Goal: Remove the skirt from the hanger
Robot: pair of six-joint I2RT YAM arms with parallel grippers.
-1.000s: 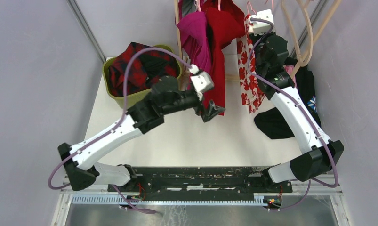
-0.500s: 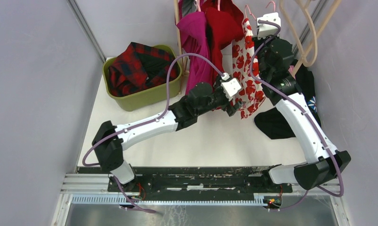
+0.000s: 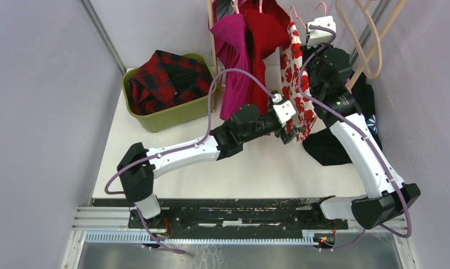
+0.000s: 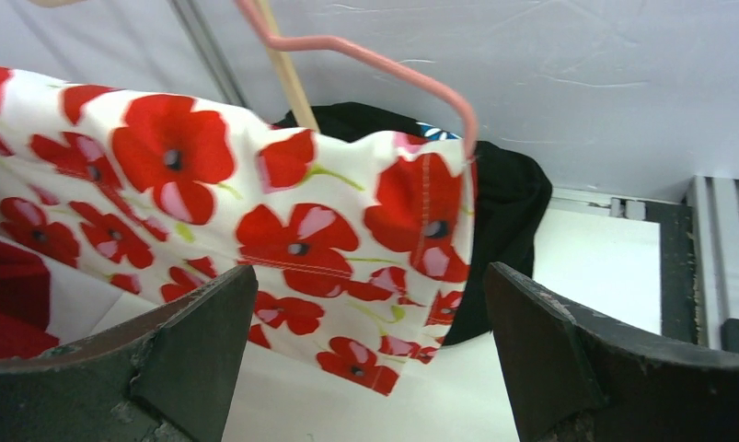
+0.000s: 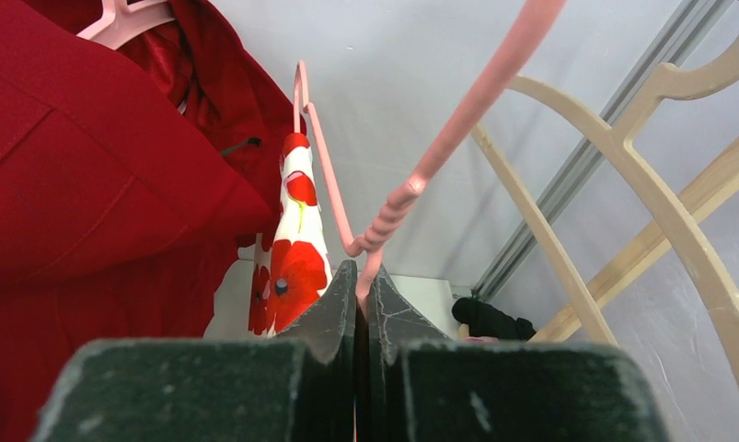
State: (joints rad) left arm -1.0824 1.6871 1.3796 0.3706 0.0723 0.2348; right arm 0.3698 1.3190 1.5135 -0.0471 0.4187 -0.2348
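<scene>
Right hand (image 5: pixel 363 278) pinching hanger (image 5: pixel 439 152), skirt (image 4: pixel 255 212) cropped

Bin (image 3: pixel 172 115) holding clothes at desk (image 3: pixel 239 168) back left. Skirt (image 3: pixel 298 73) on hanger (image 5: pixel 411 184) at back centre, hung garments (image 3: pixel 250 50) to its left. Left hand (image 3: pixel 290 134) just before skirt, right hand (image 5: pixel 361 285) on hanger behind. Clothes heap (image 3: pixel 326 147) on desk, right of skirt.

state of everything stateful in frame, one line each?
White skirt with red poppies: hanging on pink plastic hanger, not removed.
Right gripper: jaws shut on the hanger.
Left gripper: jaws wide open, empty, by the skirt.
Olive-green plastic bin: holds red plaid garment.
Pale wooden hangers: bare.
</scene>
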